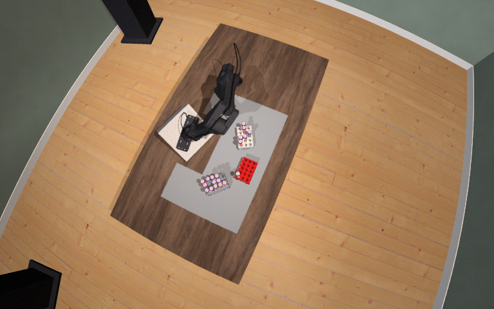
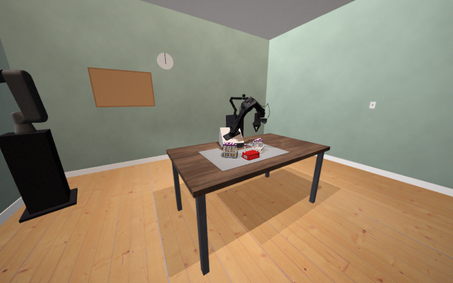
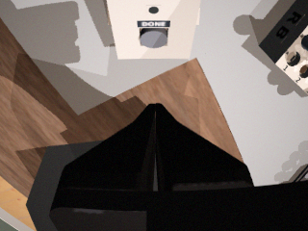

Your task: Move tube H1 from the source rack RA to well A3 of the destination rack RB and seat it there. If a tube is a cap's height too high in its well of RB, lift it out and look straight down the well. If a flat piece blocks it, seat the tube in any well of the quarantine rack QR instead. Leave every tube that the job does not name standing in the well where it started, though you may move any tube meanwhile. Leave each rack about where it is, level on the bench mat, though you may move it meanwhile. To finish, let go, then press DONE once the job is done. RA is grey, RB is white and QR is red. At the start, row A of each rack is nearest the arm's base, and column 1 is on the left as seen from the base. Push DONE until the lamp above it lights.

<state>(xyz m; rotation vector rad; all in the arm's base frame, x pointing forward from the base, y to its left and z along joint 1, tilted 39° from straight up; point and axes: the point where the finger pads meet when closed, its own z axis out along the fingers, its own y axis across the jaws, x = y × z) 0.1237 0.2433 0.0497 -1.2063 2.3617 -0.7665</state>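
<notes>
My gripper [image 3: 155, 114] [image 2: 256, 130] is shut and empty. It hangs above the cream DONE box [image 3: 122, 26]. The box's grey button [image 3: 153, 38] lies just ahead of the fingertips, and the small lamp [image 3: 153, 10] above it is dark. The white rack RB [image 3: 281, 31] [image 1: 250, 145] [image 2: 259, 147] shows at the right edge of the wrist view and holds several tubes. The grey rack RA [image 1: 214, 191] [image 2: 228, 152] holds several capped tubes. The red rack QR [image 1: 252, 163] [image 2: 250, 154] has one tube [image 1: 237, 174] in a corner well.
All three racks stand on the grey bench mat [image 1: 204, 206] on the brown table [image 1: 188, 237]. The arm [image 1: 224, 95] rises from a cream base plate [image 1: 169, 132] at the table's left side. The DONE box sits at the mat's corner near the arm.
</notes>
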